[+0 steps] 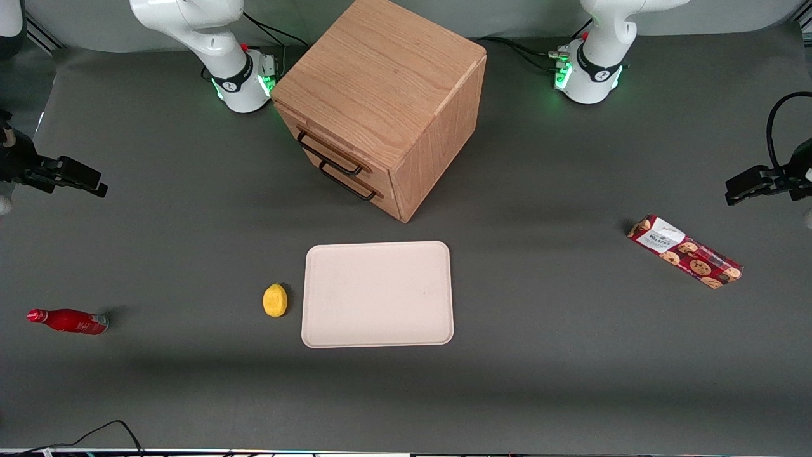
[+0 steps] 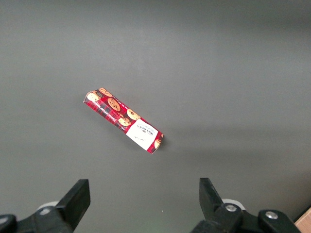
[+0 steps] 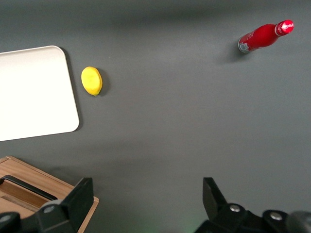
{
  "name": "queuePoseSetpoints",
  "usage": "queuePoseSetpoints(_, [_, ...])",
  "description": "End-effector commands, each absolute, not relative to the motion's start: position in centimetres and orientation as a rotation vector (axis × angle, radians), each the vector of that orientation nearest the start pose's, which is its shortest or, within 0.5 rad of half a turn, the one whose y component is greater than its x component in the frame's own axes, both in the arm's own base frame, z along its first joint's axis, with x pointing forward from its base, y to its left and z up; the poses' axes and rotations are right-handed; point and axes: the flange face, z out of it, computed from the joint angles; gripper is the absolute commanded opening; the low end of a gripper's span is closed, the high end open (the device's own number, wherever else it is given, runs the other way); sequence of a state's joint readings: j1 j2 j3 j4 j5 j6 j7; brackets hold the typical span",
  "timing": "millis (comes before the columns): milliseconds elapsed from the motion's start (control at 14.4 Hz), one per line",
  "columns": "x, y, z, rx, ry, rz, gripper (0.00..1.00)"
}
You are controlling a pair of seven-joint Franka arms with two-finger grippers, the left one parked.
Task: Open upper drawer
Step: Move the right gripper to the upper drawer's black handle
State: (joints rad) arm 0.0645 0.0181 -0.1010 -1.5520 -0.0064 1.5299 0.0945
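A red cookie box (image 1: pixel 684 251) with a white label reading "Walkers" lies toward the parked arm's end of the table (image 1: pixel 571 355). The upper drawer (image 1: pixel 320 147), shut in the oak cabinet (image 1: pixel 387 95), faces seven o'clock in the front view, its black handle (image 1: pixel 330 154) running ten-to-four. The gripper (image 3: pixel 146 204) hangs high, jaws wide apart, above bare table near the cabinet's corner.

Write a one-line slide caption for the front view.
Both drawers shut: the upper drawer awaits while the gripper hangs open at the working arm's end, above the table.
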Motion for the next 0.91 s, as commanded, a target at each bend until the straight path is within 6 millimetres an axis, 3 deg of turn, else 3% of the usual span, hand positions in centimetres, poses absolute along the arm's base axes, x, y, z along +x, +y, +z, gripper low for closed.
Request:
queuePoseSetpoints(0, [55.8,-1.9,62.3,-3.133,0.243,0.067,1.00])
queuePoseSetpoints(348, [55.9,-1.6,62.4,-3.131,0.238,0.062,1.00])
queuePoseSetpoints(418, [55.9,-0.8,62.1,-3.129,0.211,0.070,1.00])
queuePoseSetpoints(696, [55.5,5.0,61.8,-3.130,0.019,0.083,1.00])
queuePoseSetpoints(835, [55.0,8.9,61.5,-3.126,-0.132,0.091,1.00])
